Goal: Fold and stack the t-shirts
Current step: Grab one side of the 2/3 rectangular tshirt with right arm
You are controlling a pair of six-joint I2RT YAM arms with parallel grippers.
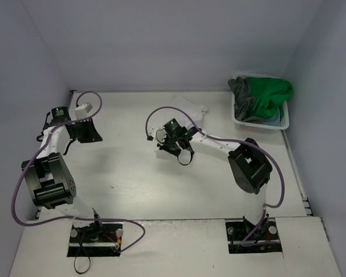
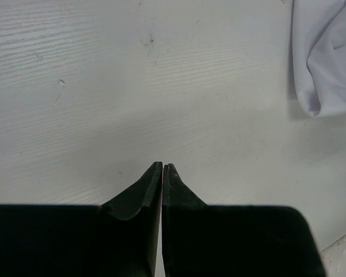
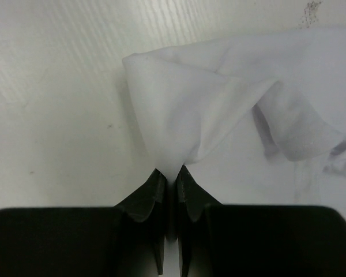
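A white t-shirt (image 3: 190, 104) lies crumpled in the middle of the table, and a raised fold of it is pinched in my right gripper (image 3: 170, 171), which is shut on the cloth. From above, the right gripper (image 1: 164, 141) sits at the near-left edge of the white t-shirt (image 1: 191, 109). My left gripper (image 2: 162, 166) is shut with nothing in it, over bare table at the far left (image 1: 91, 134). An edge of the white t-shirt (image 2: 326, 57) shows at the right of the left wrist view. A green t-shirt (image 1: 269, 92), a dark grey one (image 1: 241, 91) and a light blue one (image 1: 275, 119) are heaped in the basket.
The white plastic laundry basket (image 1: 285, 124) stands at the far right corner against the wall. Grey walls close in the table on the left, back and right. Purple cables (image 1: 219, 139) loop along both arms.
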